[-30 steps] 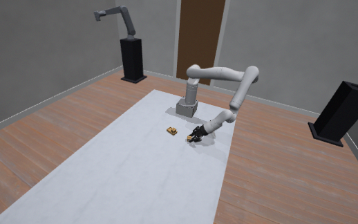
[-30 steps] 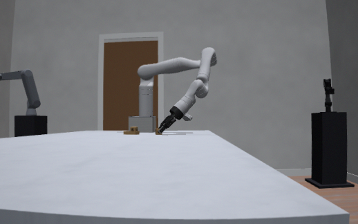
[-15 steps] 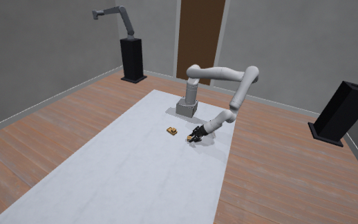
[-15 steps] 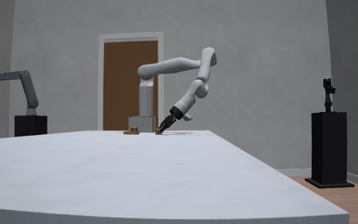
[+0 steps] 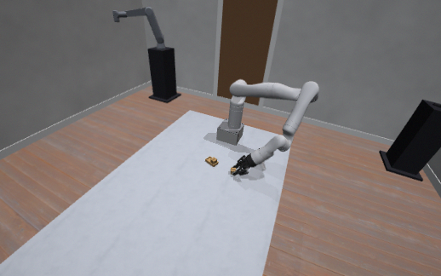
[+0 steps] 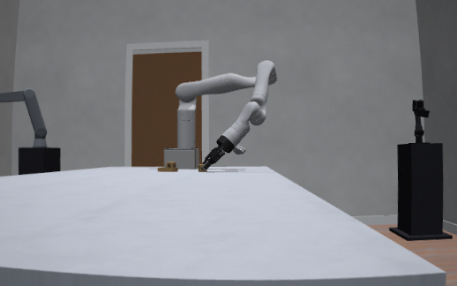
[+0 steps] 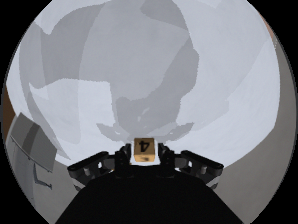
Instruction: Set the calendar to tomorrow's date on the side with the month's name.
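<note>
A wooden cube (image 5: 233, 169) (image 6: 201, 168) (image 7: 144, 148) stands on the table, apart from the tray. In the wrist view one face shows a dark 4, upside down in that view; the face below it bears a dark mark too small to read. My gripper (image 5: 236, 171) (image 6: 205, 167) (image 7: 144, 149) is partly open and tilted low, its fingers either side of this cube with light gaps beside it. The wooden tray (image 5: 209, 162) (image 6: 162, 169) lies flat on the table, with another cube (image 5: 214, 159) (image 6: 171, 164) on it. That cube's digit and the month's name are unreadable.
The grey robot base (image 5: 229, 133) (image 6: 180, 158) (image 7: 34, 142) stands behind the tray. The white table (image 5: 158, 200) (image 6: 186, 221) carries the tray, cube and base. Two black pedestals with other arms stand off the table, left and right.
</note>
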`<state>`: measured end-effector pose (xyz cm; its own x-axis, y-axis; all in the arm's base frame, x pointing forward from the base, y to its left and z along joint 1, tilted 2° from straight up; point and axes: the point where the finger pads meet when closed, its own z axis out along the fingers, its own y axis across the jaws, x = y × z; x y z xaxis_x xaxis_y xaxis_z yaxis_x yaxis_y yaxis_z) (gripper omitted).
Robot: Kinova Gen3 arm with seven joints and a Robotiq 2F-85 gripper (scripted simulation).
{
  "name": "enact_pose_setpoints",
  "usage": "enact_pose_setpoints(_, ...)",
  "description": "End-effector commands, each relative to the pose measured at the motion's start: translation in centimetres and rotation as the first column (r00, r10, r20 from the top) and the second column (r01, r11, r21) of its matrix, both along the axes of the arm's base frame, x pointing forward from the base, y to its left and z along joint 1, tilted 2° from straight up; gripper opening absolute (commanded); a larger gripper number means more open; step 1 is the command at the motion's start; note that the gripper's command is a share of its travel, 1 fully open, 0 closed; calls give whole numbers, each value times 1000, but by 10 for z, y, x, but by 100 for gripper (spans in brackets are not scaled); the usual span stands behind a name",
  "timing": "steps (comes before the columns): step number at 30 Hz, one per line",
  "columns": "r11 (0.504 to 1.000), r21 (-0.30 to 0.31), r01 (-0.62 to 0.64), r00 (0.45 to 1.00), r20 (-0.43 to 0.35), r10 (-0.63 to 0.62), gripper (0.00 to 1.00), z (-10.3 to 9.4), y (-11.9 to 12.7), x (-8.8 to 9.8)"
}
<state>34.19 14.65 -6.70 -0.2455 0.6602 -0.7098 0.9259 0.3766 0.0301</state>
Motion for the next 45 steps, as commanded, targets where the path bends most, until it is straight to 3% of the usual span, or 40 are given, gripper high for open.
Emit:
enact_pose_setpoints(1, 1000, 1, 0, 1000, 1, 0, 26, 0, 0, 0)
enact_pose_setpoints(37, 1000, 1, 0, 1000, 1, 0, 26, 1, 0, 0)
enact_pose_setpoints(45, 1000, 1, 0, 1000, 1, 0, 26, 18, 0, 0)
